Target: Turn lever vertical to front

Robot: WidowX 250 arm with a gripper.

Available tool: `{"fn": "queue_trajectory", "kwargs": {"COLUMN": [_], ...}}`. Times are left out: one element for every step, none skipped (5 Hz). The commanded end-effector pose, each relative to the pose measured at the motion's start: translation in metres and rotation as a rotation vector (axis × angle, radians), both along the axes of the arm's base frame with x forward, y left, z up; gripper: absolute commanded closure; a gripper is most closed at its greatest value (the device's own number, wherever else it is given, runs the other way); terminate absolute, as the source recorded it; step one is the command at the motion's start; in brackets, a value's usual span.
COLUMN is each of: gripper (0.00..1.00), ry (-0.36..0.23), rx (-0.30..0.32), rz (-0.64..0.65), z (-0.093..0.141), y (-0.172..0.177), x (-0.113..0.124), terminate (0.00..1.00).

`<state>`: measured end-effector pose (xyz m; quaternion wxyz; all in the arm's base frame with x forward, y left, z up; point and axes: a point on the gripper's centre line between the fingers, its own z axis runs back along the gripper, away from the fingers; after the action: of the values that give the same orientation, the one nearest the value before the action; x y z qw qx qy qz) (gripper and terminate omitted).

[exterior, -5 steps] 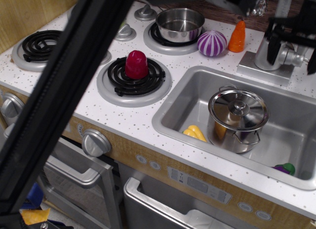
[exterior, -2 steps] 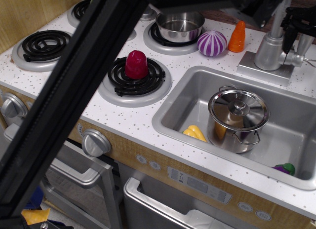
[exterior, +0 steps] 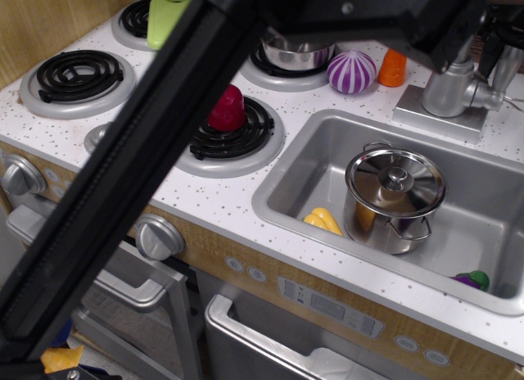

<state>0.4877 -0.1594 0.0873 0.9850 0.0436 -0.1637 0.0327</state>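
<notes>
The gripper, at two o'clock, sits at the upright lever beside the faucet column; its finger spread cannot be told.

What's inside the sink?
In the sink sits a lidded steel pot, a yellow toy beside it, and a purple-green one. The lid hides the pot's contents.

no readable text, labels or numbers

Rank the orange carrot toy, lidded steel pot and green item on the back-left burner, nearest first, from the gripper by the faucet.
From the gripper at top right:
1. Orange carrot toy, just to its left on the counter.
2. Lidded steel pot, below in the sink.
3. Green item, far left on the back burner.
</notes>
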Motion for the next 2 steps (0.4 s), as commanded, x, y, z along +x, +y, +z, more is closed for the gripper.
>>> {"fn": "queue_trajectory", "kwargs": {"gripper": [0.00, 0.00], "ry": [-0.089, -0.099], "rx": [-0.021, 0.001], "rz": [-0.002, -0.002], "z": [0.0334, 0.0351], "y": [0.0080, 0.0116], "x": [0.0169, 0.0224], "terminate": [0.00, 0.00]}}
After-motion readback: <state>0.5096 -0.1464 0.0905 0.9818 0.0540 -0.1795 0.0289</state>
